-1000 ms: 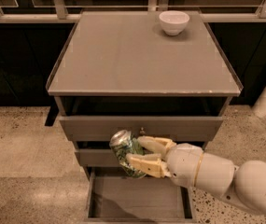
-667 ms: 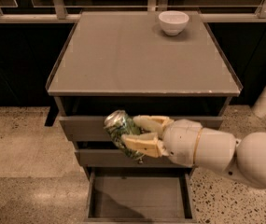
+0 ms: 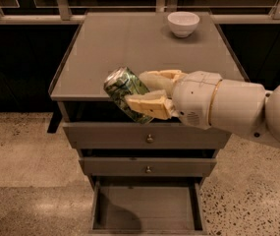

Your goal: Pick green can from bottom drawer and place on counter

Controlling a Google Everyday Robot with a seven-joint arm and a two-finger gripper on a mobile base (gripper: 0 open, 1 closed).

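My gripper (image 3: 140, 90) is shut on the green can (image 3: 126, 93), a shiny dented can with pale markings. It holds the can tilted in the air at the front edge of the counter (image 3: 129, 48), above its rim. The white arm reaches in from the right. The bottom drawer (image 3: 147, 211) is pulled open below and shows only its bare flat floor with a shadow on it.
A white bowl (image 3: 183, 23) stands at the back right of the counter. Two taller drawers with round knobs (image 3: 149, 138) are shut above the open one. A railing runs behind the cabinet. Speckled stone floor (image 3: 21, 151) lies on both sides.
My gripper has lifted the green can from the level of the middle drawers up above the counter's front edge.
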